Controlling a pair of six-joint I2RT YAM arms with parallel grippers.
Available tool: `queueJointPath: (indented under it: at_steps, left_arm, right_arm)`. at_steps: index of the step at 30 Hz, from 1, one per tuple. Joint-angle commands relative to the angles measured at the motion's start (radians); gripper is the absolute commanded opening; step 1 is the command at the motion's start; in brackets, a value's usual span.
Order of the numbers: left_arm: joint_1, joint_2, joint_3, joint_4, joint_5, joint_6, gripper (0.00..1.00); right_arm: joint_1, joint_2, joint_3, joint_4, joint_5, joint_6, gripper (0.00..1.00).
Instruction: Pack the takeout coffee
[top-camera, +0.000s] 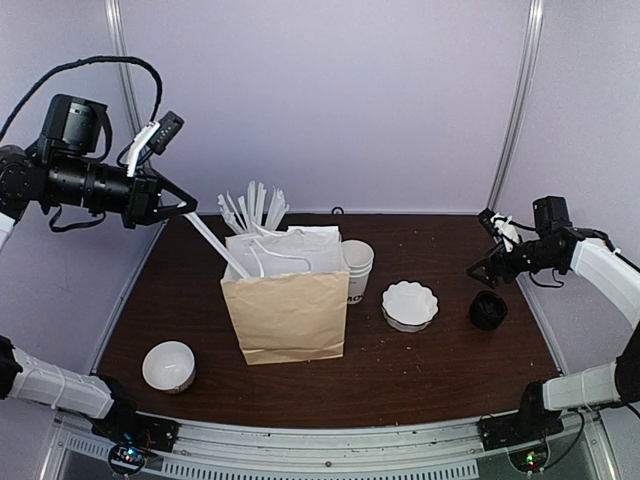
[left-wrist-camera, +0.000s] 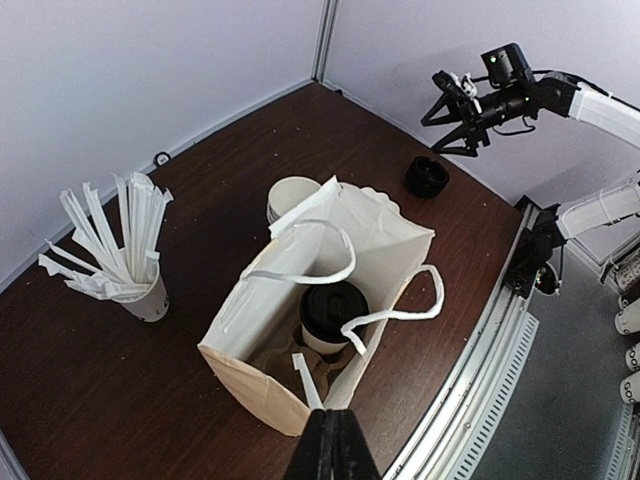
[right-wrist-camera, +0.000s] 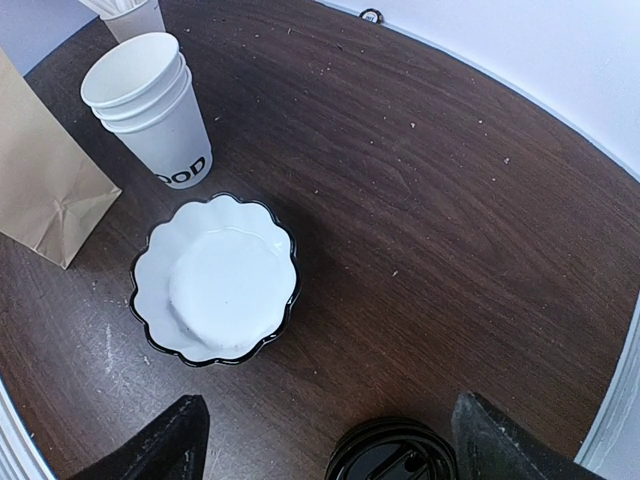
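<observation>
The dark wooden bench (top-camera: 420, 370) carries a brown paper bag (top-camera: 285, 315) standing open near its centre, white handles flopped over the rim. The left gripper (top-camera: 178, 208) hovers off the bag's 10 o'clock side, pinched tight on a white wrapped straw (top-camera: 212, 243) whose far end slants down into the bag. The right gripper (top-camera: 487, 268) hangs at the bench's 3 o'clock edge, fingers spread wide around nothing, over a stack of black lids (top-camera: 487, 310). At the bag's 12 o'clock a cup of straws (left-wrist-camera: 120, 250) fans out. A stack of white cups (right-wrist-camera: 150, 100) stands just off the bag's 2 o'clock corner. The takeout coffee (left-wrist-camera: 333, 308) sits upright inside the bag, black lid showing. A scalloped white dish (right-wrist-camera: 215, 280) lies at the bag's 3 o'clock, a white bowl (top-camera: 168, 365) at its 8 o'clock.
</observation>
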Motion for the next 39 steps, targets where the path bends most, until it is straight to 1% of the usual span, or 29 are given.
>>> queueJointPath:
  at_steps: [1, 5, 12, 17, 19, 21, 24, 27, 32, 34, 35, 36, 39]
  left_arm:
    - [0.000, 0.066, -0.044, 0.104, 0.021, 0.007, 0.00]
    - [0.000, 0.117, -0.076, 0.145, 0.000, 0.030, 0.00]
    - [0.000, 0.180, -0.143, 0.281, 0.051, -0.003, 0.00]
    - [0.000, 0.234, -0.159, 0.281, 0.028, -0.006, 0.00]
    - [0.000, 0.245, -0.164, 0.276, 0.041, -0.007, 0.00]
    - [0.000, 0.252, -0.167, 0.277, 0.065, -0.013, 0.17]
    - [0.000, 0.265, -0.168, 0.277, 0.124, -0.022, 0.30]
    - [0.001, 0.267, -0.163, 0.280, 0.134, -0.025, 0.38]
    - [0.000, 0.216, -0.151, 0.278, 0.033, 0.004, 0.52]
    - [0.000, 0.190, -0.140, 0.272, -0.013, 0.028, 0.57]
    - [0.000, 0.181, -0.133, 0.267, -0.035, 0.039, 0.59]
    - [0.000, 0.172, -0.127, 0.263, -0.058, 0.049, 0.61]
    - [0.000, 0.155, -0.112, 0.249, -0.170, 0.085, 0.66]
  right_arm:
    - [-0.003, -0.018, 0.005, -0.005, -0.003, -0.009, 0.88]
    - [-0.003, -0.018, 0.002, -0.005, -0.007, -0.009, 0.88]
    - [-0.004, -0.018, 0.002, -0.009, -0.006, -0.015, 0.88]
    - [-0.004, -0.022, -0.002, -0.008, -0.016, -0.016, 0.89]
    - [-0.004, -0.021, -0.003, -0.008, -0.021, -0.015, 0.89]
    - [-0.004, -0.017, -0.002, -0.009, -0.026, -0.014, 0.89]
    - [-0.004, -0.015, 0.002, -0.009, -0.029, -0.013, 0.89]
    - [-0.003, -0.015, 0.003, -0.010, -0.029, -0.010, 0.89]
    - [-0.004, -0.024, 0.009, -0.006, -0.027, 0.005, 0.89]
    - [-0.004, -0.025, 0.030, 0.004, -0.014, 0.039, 0.91]
    - [-0.004, -0.022, 0.046, 0.005, -0.005, 0.058, 0.92]
    - [-0.004, -0.017, 0.069, 0.003, 0.007, 0.076, 0.98]
    - [-0.004, 0.018, 0.155, -0.030, 0.051, 0.119, 0.99]
